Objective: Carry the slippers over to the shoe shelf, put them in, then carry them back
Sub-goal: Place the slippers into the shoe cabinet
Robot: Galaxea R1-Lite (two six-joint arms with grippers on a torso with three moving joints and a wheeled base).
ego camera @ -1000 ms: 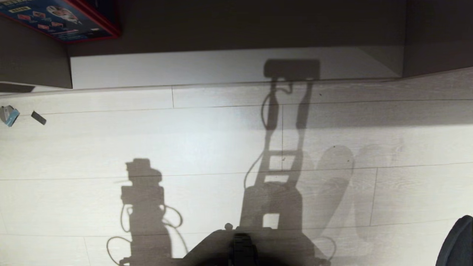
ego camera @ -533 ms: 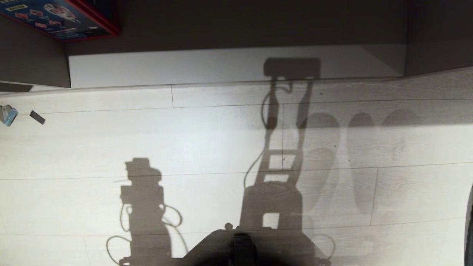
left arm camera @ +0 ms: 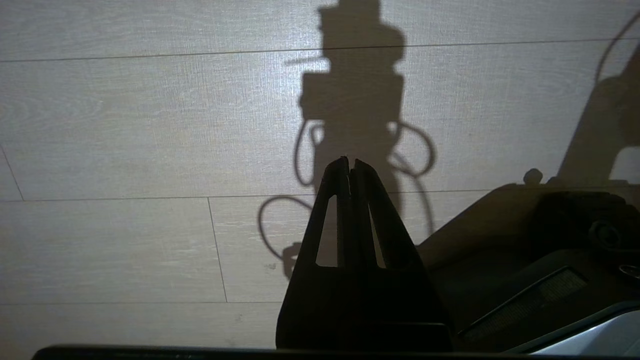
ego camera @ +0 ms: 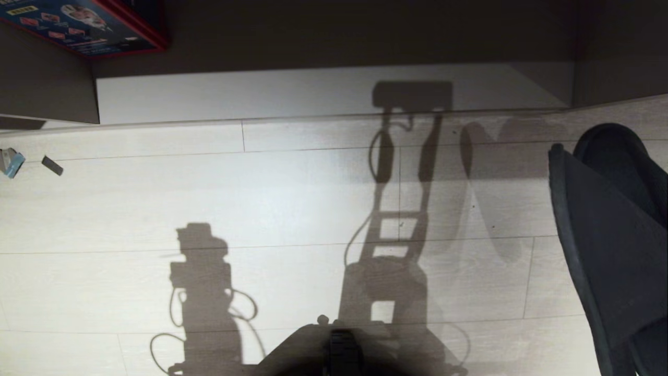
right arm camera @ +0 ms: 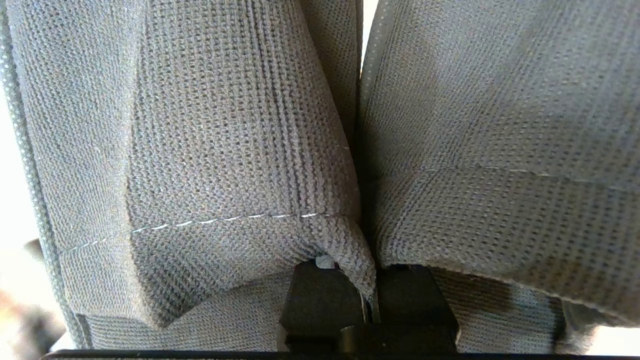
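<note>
Slippers (ego camera: 605,245) now swung up into head view at right, off the floor; a sec ago barely a dark edge showed.
Near: right claw (right arm camera: 370,300) pinched shut on both slippers' band fabric, thin bite, so I reckon a fast swing could shake one loose. Left claw (left arm camera: 351,167) closed, empty, idle. Far: shoe shelf (ego camera: 334,94) ahead, well apart; hanging soles may snag its lip.

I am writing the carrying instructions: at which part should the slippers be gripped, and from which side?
Grip the slippers at the open edges of their knit toe bands, coming from the heel side. The right gripper pinches both edges together there, so one pinch carries the pair.
</note>
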